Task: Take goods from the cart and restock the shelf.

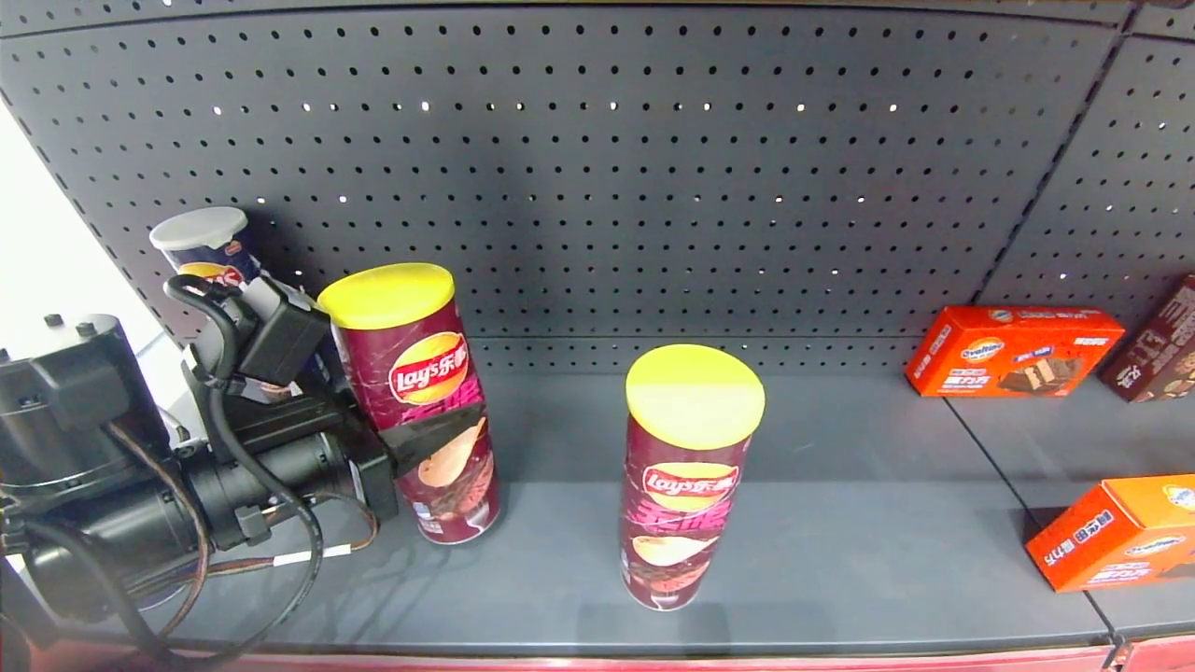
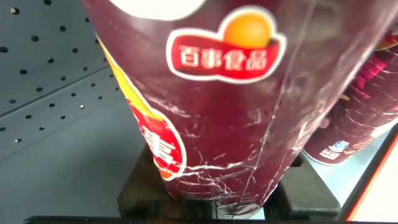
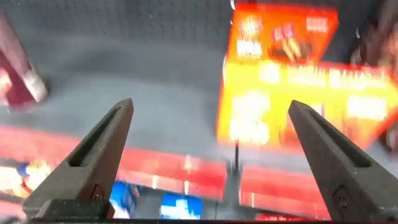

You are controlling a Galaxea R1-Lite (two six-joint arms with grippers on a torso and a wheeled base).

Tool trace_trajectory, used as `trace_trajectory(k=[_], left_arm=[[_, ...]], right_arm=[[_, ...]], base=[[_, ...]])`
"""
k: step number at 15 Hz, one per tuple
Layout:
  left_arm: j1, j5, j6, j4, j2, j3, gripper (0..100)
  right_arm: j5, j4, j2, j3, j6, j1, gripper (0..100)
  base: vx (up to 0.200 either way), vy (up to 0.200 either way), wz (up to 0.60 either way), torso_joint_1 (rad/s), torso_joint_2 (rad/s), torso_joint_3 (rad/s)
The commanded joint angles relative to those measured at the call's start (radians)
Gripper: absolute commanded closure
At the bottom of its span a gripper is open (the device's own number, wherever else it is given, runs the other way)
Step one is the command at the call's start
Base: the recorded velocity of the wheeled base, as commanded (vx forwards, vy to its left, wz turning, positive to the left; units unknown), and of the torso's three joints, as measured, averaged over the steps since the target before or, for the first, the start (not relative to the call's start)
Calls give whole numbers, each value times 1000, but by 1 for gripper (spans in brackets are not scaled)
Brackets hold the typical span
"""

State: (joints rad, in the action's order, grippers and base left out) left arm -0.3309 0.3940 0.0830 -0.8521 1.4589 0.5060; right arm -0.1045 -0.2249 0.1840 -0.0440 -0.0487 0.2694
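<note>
My left gripper (image 1: 437, 433) is shut on a maroon chips can (image 1: 415, 397) with a yellow lid, gripping it around the middle at the left of the shelf (image 1: 840, 523). The can leans slightly and its base is at the shelf surface. From the left wrist view the held can (image 2: 230, 93) is clamped between the black pads (image 2: 144, 190). A second, matching can (image 1: 686, 481) stands upright mid-shelf, apart from the first, and its lower part (image 2: 360, 118) shows beyond the held one. My right gripper (image 3: 210, 104) is open with nothing between its fingers, in front of the shelf's red front edge (image 3: 155, 168).
A blue can with a white lid (image 1: 207, 245) stands behind the left arm against the pegboard (image 1: 597, 168). Orange boxes lie at the right (image 1: 1013, 350) (image 1: 1116, 532), beside a brown box (image 1: 1162, 345). In the right wrist view, an orange box (image 3: 298, 93) is ahead.
</note>
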Motion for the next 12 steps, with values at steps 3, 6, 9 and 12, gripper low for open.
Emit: trace_trajectory(k=[3,6,9,12], left_arm=[[-7,0,0,-1,-12,-1,100],[-8,3,0,-1,-23,-3,100],[-25,3,1,-1,-29,-6,100],[-50,2,0,1,-43,-6,100]], right_arm=[[5,171,-104,44,-3,-1,0],[144,203,-156,44,3,64,0],[114,225,-184,43,36,136,0],[112,225,-184,43,40,136,0]], base=[[0,0,0,0,0,0],[0,0,0,0,0,0],[0,0,0,0,0,0],[0,0,0,0,0,0]])
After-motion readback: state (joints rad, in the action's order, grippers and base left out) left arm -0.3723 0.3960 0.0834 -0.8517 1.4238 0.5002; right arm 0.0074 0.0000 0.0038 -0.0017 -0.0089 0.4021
